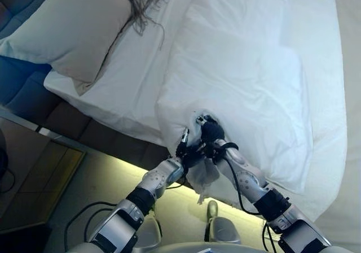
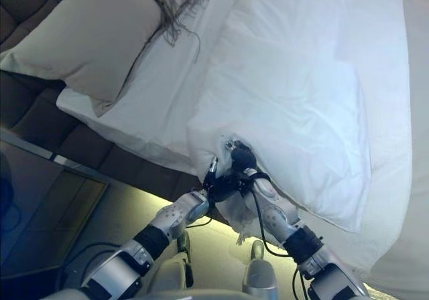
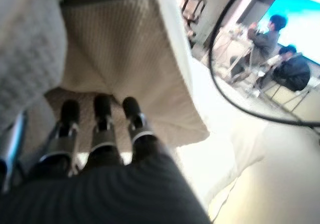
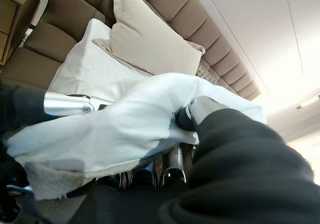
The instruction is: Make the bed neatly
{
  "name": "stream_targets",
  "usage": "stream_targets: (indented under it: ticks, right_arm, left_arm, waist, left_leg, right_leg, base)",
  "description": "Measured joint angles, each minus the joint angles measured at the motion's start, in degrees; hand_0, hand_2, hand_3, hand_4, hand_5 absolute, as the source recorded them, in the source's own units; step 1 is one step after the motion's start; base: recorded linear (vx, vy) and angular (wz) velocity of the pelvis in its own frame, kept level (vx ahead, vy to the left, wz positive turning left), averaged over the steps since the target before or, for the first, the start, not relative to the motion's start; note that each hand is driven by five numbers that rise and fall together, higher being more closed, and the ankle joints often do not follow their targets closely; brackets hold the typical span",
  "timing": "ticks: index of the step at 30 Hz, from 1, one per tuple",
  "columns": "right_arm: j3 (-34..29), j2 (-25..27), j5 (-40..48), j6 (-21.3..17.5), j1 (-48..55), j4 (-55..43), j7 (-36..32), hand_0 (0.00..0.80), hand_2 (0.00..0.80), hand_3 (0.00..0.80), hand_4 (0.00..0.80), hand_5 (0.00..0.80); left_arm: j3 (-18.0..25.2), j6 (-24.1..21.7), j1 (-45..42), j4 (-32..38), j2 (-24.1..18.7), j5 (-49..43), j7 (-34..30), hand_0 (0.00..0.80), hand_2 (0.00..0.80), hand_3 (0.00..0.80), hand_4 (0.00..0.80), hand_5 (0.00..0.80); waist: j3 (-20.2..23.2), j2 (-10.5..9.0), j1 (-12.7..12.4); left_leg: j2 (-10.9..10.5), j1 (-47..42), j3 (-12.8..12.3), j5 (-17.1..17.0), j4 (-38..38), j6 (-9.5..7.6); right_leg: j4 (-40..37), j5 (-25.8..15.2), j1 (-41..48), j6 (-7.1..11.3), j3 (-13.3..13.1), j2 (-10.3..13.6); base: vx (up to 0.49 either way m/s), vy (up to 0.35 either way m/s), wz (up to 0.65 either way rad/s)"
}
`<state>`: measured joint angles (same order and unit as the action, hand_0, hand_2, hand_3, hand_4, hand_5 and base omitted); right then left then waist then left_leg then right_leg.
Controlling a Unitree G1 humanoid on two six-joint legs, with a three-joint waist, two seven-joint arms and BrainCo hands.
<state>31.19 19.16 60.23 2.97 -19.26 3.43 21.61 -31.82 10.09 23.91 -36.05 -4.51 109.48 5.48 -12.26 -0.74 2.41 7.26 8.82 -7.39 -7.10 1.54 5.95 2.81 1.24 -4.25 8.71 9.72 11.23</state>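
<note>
Right hand (image 1: 194,147) clutching duvet corner (image 1: 204,177), bed edge

Right hand (image 4: 150,171) fingers under duvet (image 4: 125,119) fold

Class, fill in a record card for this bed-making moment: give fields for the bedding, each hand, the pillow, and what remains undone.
bedding: white duvet spread over the bed, its near corner bunched at the bed's edge
left hand: left hand at that corner, fingers against waffle-textured cloth in its wrist view; grip unclear
right hand: right hand curled round the duvet corner, white cloth draped over it in its wrist view
pillow: beige pillow at the padded headboard, lying askew
undone: duvet still rumpled, corner not yet laid flat
</note>
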Motion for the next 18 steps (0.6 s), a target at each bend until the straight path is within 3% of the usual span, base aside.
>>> stream_targets:
  ticks: [3, 4, 5, 6, 7, 8, 18]
  right_arm:
    - [0.0, 0.2, 0.0, 0.4, 0.0, 0.0, 0.2, 0.800, 0.800, 0.800, 0.800, 0.800]
    - [0.0, 0.3, 0.0, 0.6, 0.0, 0.0, 0.3, 0.800, 0.800, 0.800, 0.800, 0.800]
    - [0.0, 0.9, 0.0, 0.9, 0.0, 0.2, 0.5, 0.800, 0.800, 0.800, 0.800, 0.800]
    - [0.0, 1.6, 0.0, 1.3, 0.0, 0.4, 0.7, 0.800, 0.800, 0.800, 0.800, 0.800]
    - [0.0, 2.2, 0.0, 1.8, 0.0, 0.6, 0.8, 0.800, 0.800, 0.800, 0.800, 0.800]
    - [0.0, 2.3, 0.0, 2.4, 0.0, 0.9, 1.2, 0.800, 0.800, 0.800, 0.800, 0.800]
    - [0.3, 2.5, 0.0, 4.1, 0.4, 1.2, 2.6, 0.800, 0.800, 0.800, 0.800, 0.800]
  left_arm:
    - [2.1, -0.2, 0.0, -0.3, 0.8, -3.1, 2.3, 0.000, 0.000, 0.000, 0.000, 0.000]
    - [2.3, -0.3, 0.0, -0.4, 0.9, -3.2, 2.7, 0.169, 0.169, 0.169, 0.169, 0.169]
    - [2.8, -0.2, 0.0, -0.6, 1.3, -5.3, 3.8, 0.433, 0.433, 0.433, 0.433, 0.433]
    - [3.6, -0.2, 0.0, -0.8, 1.7, -7.2, 4.9, 0.521, 0.521, 0.521, 0.521, 0.521]
    - [3.9, 0.0, 0.2, -1.1, 1.8, -9.1, 5.7, 0.762, 0.762, 0.762, 0.762, 0.762]
    - [4.0, 0.3, 0.3, -1.3, 1.8, -10.3, 6.4, 0.800, 0.800, 0.800, 0.800, 0.800]
    - [6.0, 0.8, 0.8, -3.7, 3.4, -14.2, 8.6, 0.800, 0.800, 0.800, 0.800, 0.800]
  waist:
    - [0.7, 0.39, 0.0]
    - [1.0, 0.53, 0.0]
    - [1.4, 0.71, 0.0]
    - [1.8, 0.88, 0.0]
    - [2.1, 1.09, -0.1]
    - [2.4, 1.32, -0.1]
    - [3.2, 2.46, -0.1]
  left_leg:
    - [0.0, -0.1, -0.2, 0.0, 0.0, 0.00]
    - [0.0, -0.1, -0.2, 0.0, 0.0, 0.00]
    - [0.0, -0.1, -0.2, 0.0, 0.0, 0.00]
    - [0.0, -0.1, -0.2, 0.0, 0.1, 0.00]
    - [0.0, -0.1, -0.2, 0.0, 0.1, 0.00]
    - [0.0, -0.1, -0.2, 0.0, 0.1, 0.00]
    - [0.0, -0.1, -0.2, 0.0, 0.2, -0.02]
  right_leg:
    - [0.0, -0.1, 0.0, 0.02, -0.1, 0.0]
    - [0.0, -0.1, 0.0, 0.02, -0.1, 0.0]
    - [0.0, -0.1, 0.0, 0.02, -0.1, 0.0]
    - [0.0, -0.1, 0.0, 0.03, -0.1, 0.0]
    - [0.0, -0.1, 0.1, 0.03, -0.1, 0.1]
    - [0.0, -0.1, 0.1, 0.03, -0.1, 0.1]
    - [-0.2, -0.1, 0.1, 0.06, 0.0, 0.0]
  base:
    - [0.026, 0.039, -0.03]
    - [0.024, 0.060, 0.00]
    - [0.020, 0.064, 0.00]
    - [0.017, 0.064, 0.01]
    - [0.015, 0.059, 0.01]
    - [0.012, 0.053, 0.01]
    - [0.000, 0.008, 0.00]
